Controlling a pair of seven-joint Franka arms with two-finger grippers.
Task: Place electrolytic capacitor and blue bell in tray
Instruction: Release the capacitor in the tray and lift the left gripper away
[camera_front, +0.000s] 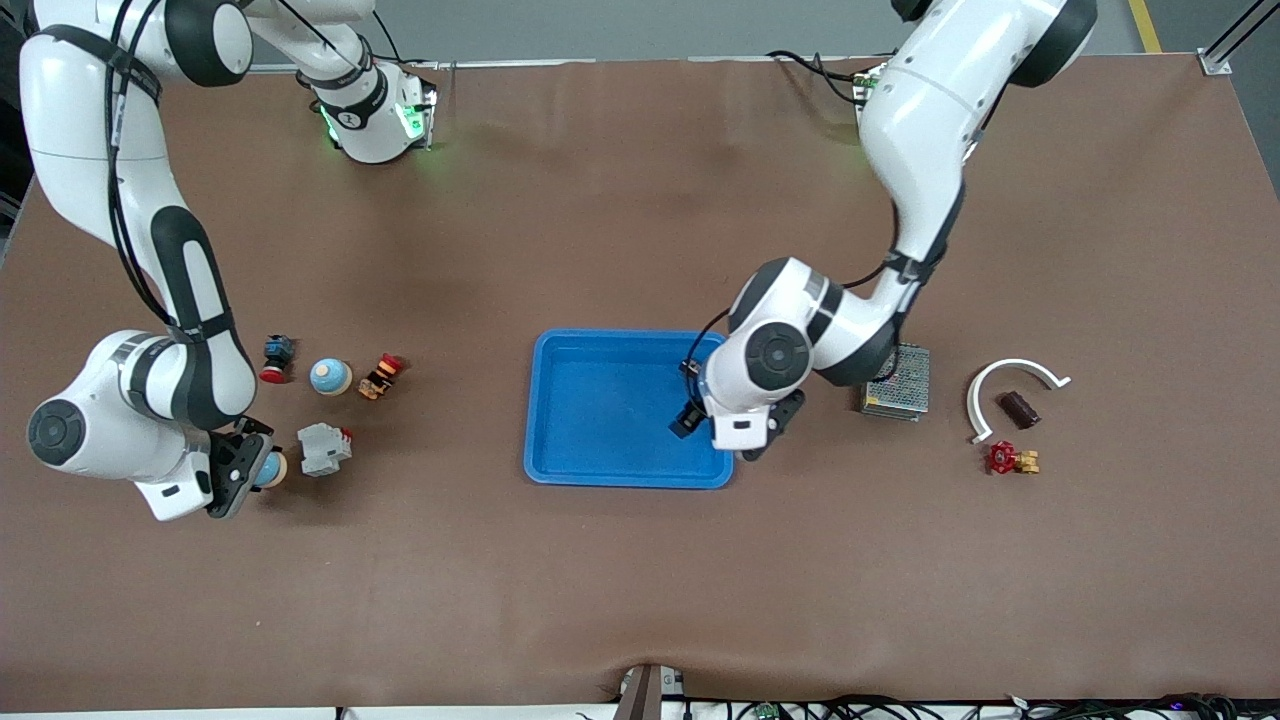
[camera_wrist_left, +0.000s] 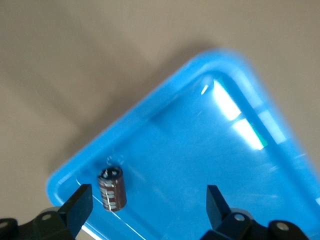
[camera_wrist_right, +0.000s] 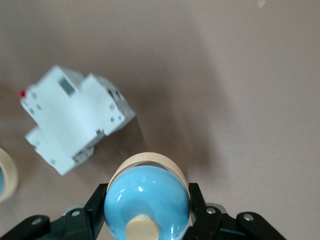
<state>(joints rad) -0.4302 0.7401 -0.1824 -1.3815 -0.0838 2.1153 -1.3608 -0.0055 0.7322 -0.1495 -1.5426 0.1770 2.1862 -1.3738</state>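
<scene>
We see the right gripper (camera_wrist_right: 146, 220) clamping the glossy, likely slippery blue bell (camera_wrist_right: 146, 202) across its dome, while the left gripper (camera_wrist_left: 150, 207) hangs open over the tray (camera_wrist_left: 170, 115), the light electrolytic capacitor (camera_wrist_left: 112, 188) lying inside.

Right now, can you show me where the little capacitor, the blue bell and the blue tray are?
capacitor (camera_wrist_left: 111, 189), left wrist view, on its brown side.
blue bell (camera_wrist_right: 146, 200), right wrist view, on its shiny blue dome.
tray (camera_front: 600, 400), front view, on its bare blue floor.
</scene>
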